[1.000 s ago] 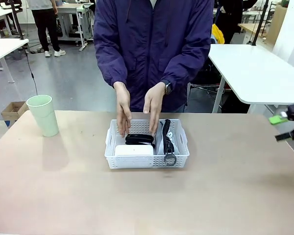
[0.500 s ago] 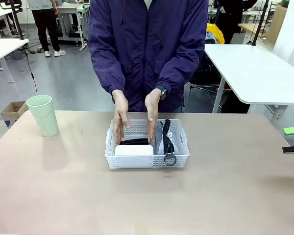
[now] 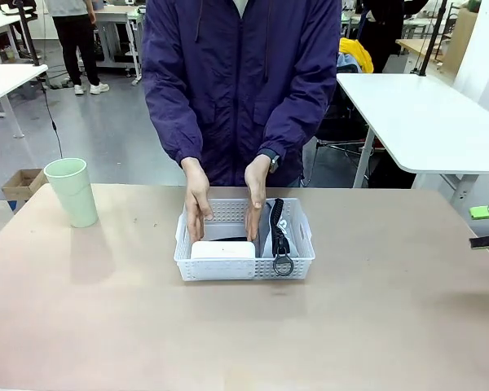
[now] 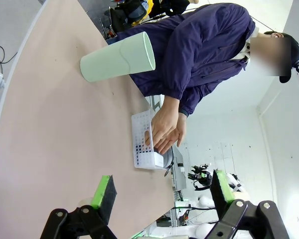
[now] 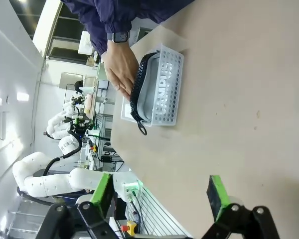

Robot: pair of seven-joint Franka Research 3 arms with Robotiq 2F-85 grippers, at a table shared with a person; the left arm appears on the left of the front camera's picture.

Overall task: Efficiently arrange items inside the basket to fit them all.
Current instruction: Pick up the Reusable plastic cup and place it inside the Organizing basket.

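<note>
White perforated plastic basket (image 3: 220, 270), shallow and rectangular, sits on the tan desk (image 3: 228, 342), midway across and nearer the person's edge. Inside it, a white rounded box (image 3: 222, 249) lies against the near wall in the part toward the robot's left. A grey fabric pouch (image 3: 286, 236) with a black zipper and ring stands on edge along the opposite side wall. In the right wrist view its print "CAMPUS" reads through the basket's holes.

Just behind the box a thin strip of a small black stapler-like object (image 3: 226, 239) shows, mostly hidden by the box. A person in a dark purple jacket stands at the far side with both hands lowered into the basket. One hand (image 3: 197, 213) and the other hand (image 3: 254, 205) flank the black object, held flat with palms facing each other. Whether they touch it I cannot tell.

A pale green plastic cup (image 3: 72, 191) stands upright on the desk outside the basket, well apart from it toward the robot's left.

The right gripper (image 3: 487, 227) hovers at the desk's right edge, far from the basket, with its fingers spread open and holding nothing. The left gripper (image 4: 162, 191), seen in its own wrist view, also has its fingers wide apart and empty above the desk, with the cup and basket farther off.
</note>
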